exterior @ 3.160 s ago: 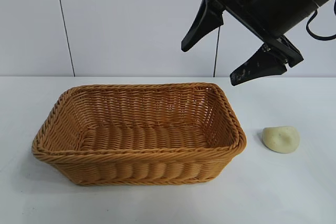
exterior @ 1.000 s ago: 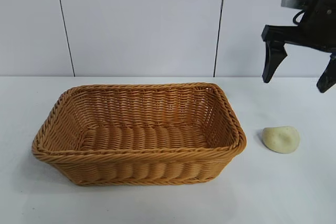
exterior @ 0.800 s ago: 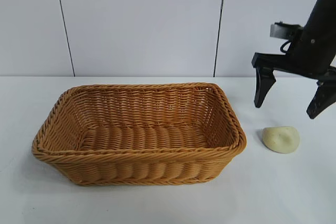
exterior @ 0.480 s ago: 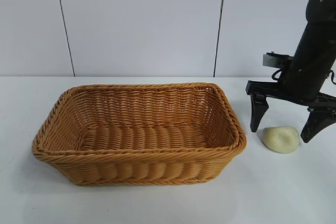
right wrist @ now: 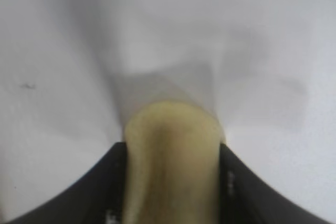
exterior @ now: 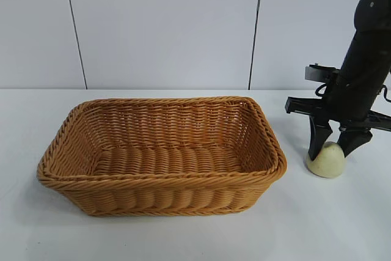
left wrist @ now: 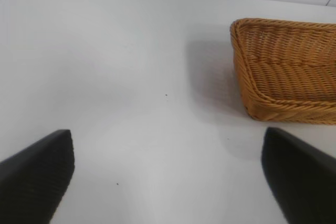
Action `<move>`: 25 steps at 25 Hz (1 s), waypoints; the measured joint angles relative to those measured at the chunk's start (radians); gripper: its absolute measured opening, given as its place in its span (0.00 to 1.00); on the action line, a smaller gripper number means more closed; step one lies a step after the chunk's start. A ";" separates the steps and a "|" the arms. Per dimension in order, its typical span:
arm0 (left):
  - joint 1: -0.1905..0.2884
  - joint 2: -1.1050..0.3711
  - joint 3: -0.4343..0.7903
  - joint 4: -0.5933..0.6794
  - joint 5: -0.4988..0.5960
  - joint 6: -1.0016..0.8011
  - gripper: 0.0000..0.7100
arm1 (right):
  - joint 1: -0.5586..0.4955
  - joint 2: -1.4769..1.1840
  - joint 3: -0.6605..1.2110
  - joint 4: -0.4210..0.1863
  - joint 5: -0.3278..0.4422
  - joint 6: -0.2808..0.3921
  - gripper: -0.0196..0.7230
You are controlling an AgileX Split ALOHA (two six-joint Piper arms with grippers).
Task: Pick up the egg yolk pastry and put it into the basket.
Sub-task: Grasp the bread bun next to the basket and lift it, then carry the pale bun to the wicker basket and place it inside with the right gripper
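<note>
My right gripper (exterior: 335,147) pointing straight down, black fingers (right wrist: 100,187) clenched on small pale yellow-green dome-shaped pastry (exterior: 327,161), squeezing it narrow between pads. Pastry sitting on white table (exterior: 183,236), just right of large golden-brown woven wicker basket (exterior: 160,183), not touching it. Basket upright, nothing visible inside. My left gripper (left wrist: 168,174) off to basket's side, above bare table, jaws spread wide, holding nothing; basket corner visible from its wrist view.
</note>
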 joint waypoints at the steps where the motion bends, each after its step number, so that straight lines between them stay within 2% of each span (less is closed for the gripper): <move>1: 0.000 0.000 0.000 0.000 0.000 0.000 0.98 | 0.000 0.000 -0.005 0.000 0.010 -0.001 0.30; 5: 0.000 0.000 0.000 0.000 0.000 0.000 0.98 | 0.000 -0.023 -0.057 0.000 0.088 -0.015 0.27; 10: 0.000 0.000 0.000 0.000 0.000 0.000 0.98 | 0.000 -0.089 -0.206 0.000 0.209 -0.019 0.27; 15: 0.000 0.000 0.000 0.000 0.000 0.000 0.98 | 0.020 -0.115 -0.348 0.000 0.300 -0.019 0.27; 19: 0.000 0.000 0.000 0.000 -0.001 0.001 0.98 | 0.097 -0.115 -0.431 0.000 0.331 -0.019 0.27; 25: 0.000 0.000 0.000 0.000 -0.001 0.001 0.98 | 0.266 -0.115 -0.475 0.001 0.338 -0.019 0.27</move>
